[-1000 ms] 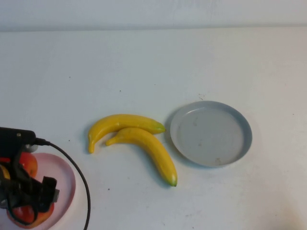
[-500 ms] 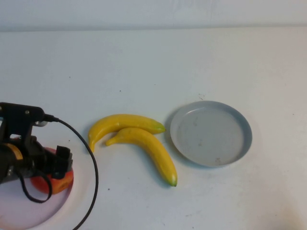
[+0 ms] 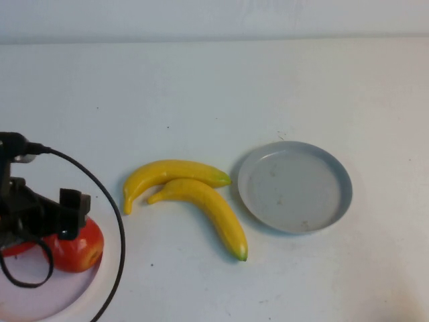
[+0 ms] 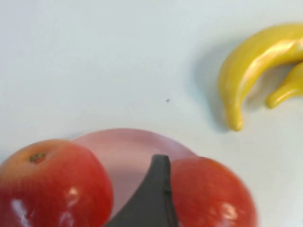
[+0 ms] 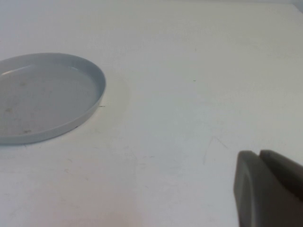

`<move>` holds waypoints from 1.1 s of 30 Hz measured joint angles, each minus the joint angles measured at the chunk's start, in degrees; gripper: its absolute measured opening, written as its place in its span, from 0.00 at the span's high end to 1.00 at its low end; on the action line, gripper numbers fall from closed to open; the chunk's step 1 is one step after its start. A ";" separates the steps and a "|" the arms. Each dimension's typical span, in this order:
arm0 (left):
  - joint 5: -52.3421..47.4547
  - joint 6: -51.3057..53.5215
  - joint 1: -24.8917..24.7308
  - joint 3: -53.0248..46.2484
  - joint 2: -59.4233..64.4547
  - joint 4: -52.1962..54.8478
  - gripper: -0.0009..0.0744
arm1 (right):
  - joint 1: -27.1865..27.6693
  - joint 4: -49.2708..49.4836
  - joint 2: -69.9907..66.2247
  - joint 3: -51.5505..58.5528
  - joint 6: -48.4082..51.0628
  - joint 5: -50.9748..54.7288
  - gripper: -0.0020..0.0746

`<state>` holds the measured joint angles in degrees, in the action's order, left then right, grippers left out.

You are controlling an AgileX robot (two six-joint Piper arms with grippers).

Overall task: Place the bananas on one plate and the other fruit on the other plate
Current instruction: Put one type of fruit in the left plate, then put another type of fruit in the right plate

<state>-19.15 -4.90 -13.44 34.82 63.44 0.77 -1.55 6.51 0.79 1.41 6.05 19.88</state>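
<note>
apples (image 4: 52, 184): 2, pink plate (image 4: 125, 156) | bananas (image 3: 194, 194): 2, table | left jaws (image 4: 151, 198): unclear | right jaws (image 5: 267, 187): closed

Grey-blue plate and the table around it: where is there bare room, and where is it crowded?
Grey-blue plate is bare. Open table lies beyond the bananas; right gripper is over it. Pink plate is crowded: two apples, left gripper between.

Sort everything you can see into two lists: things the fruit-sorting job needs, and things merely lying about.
Needed: two bananas on the table; grey-blue plate, empty; two apples on the pink plate; left gripper above the apples; right gripper, parked past the grey-blue plate.

Lying about: nothing; only the table.
</note>
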 joint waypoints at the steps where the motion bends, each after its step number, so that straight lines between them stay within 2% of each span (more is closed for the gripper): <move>1: -0.84 0.00 0.00 0.00 -2.04 -1.19 0.10 | 0.00 0.00 0.00 0.00 0.00 0.00 1.00; 3: -2.97 0.00 0.00 0.00 -5.94 -3.18 0.13 | 0.00 0.00 0.00 0.00 0.00 0.00 1.00; 5: -5.45 0.00 0.00 0.00 -10.31 -4.53 0.24 | 0.00 0.00 0.00 0.00 0.00 0.00 1.00; 10: -10.96 0.12 0.00 0.00 -19.81 -5.49 0.78 | 0.00 0.00 0.00 0.00 0.00 0.00 1.00; 13: -12.51 0.46 0.00 -0.12 -25.20 -5.60 0.92 | 0.00 0.00 0.00 0.00 0.00 0.00 1.00; 20: -12.58 1.21 0.00 -4.16 -39.16 -5.60 0.98 | 0.00 0.00 0.00 0.00 0.00 0.00 1.00; 27: -13.40 1.75 0.00 -7.80 -43.43 -3.67 0.98 | 0.00 0.10 0.00 0.00 0.00 0.00 1.00; 29: -11.26 2.90 0.00 -9.17 -43.43 -3.30 0.98 | 0.00 0.10 0.00 0.00 0.00 0.00 1.00; 33: -0.34 4.90 0.00 -14.97 -43.43 -3.04 0.98 | 0.00 0.21 0.00 0.00 0.00 0.00 1.00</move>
<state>-19.50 0.00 -13.44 19.84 20.01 -2.27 -1.55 6.71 0.79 1.41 6.05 19.88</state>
